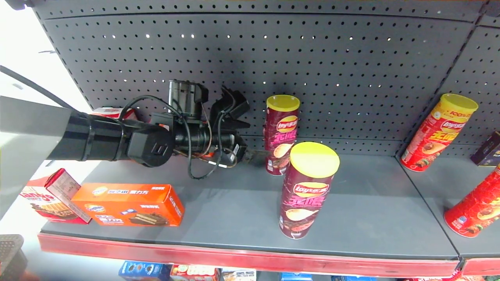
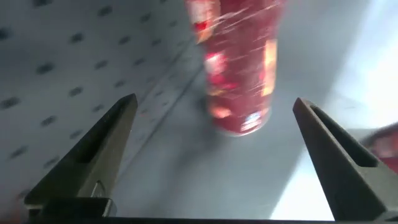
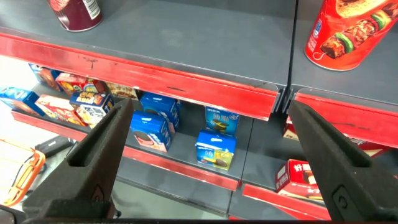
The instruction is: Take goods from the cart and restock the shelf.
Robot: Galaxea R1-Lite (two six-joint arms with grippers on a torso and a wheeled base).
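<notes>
My left gripper (image 2: pixel 215 101) is over the back of the shelf (image 1: pixel 234 218), close to the perforated back panel (image 1: pixel 273 58). Its fingers (image 2: pixel 102 143) are spread wide and grasp nothing. Just ahead of them, in line with the gap, stands the rear maroon chips can (image 1: pixel 282 134). It is upright near the shelf's back edge, about midway along, and I see no finger touching it.

A second maroon chips can (image 1: pixel 308 191) with a yellow lid stands upright nearer the front edge, a little to the right of the rear one and apart from it. Toward the front left corner an orange biscuit box (image 1: pixel 129 205) lies flat, with a red wafer box (image 1: pixel 50 201) just beside it at the left end.

On the neighbouring shelf section to the right, a red chips can (image 1: pixel 437 132) stands near the back. Another red can (image 1: pixel 474 208) sits closer to the front.

My right gripper (image 3: pixel 209 104) hangs in front of and below the shelf's red front rail (image 3: pixel 155 78), fingers (image 3: pixel 99 149) released and empty. Past them, blue snack boxes (image 3: pixel 214 146) stand on a lower shelf.
</notes>
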